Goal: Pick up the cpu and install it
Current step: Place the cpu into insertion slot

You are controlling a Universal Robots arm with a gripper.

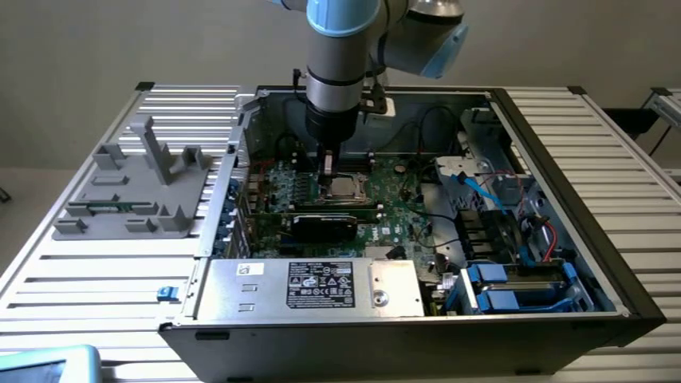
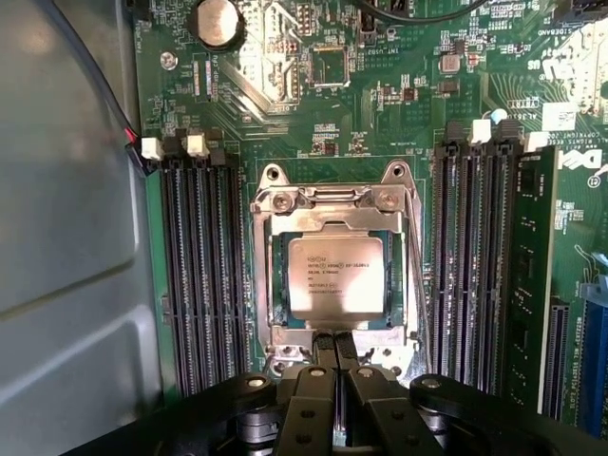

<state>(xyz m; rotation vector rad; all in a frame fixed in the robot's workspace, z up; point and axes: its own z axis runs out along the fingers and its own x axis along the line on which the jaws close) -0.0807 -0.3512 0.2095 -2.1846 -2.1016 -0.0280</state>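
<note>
While closed pincer [image 2: 334,347] hides socket [image 2: 262,285] edge | cpu [image 2: 337,277] seated | print unreadable

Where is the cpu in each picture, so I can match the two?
Exterior view: the cpu lies on the green board in the open case, under the arm's tip.
Wrist view: the cpu sits inside the metal frame, between two banks of black slots.
Shared landmark: the shut claw, close beside the cpu in both.
</note>
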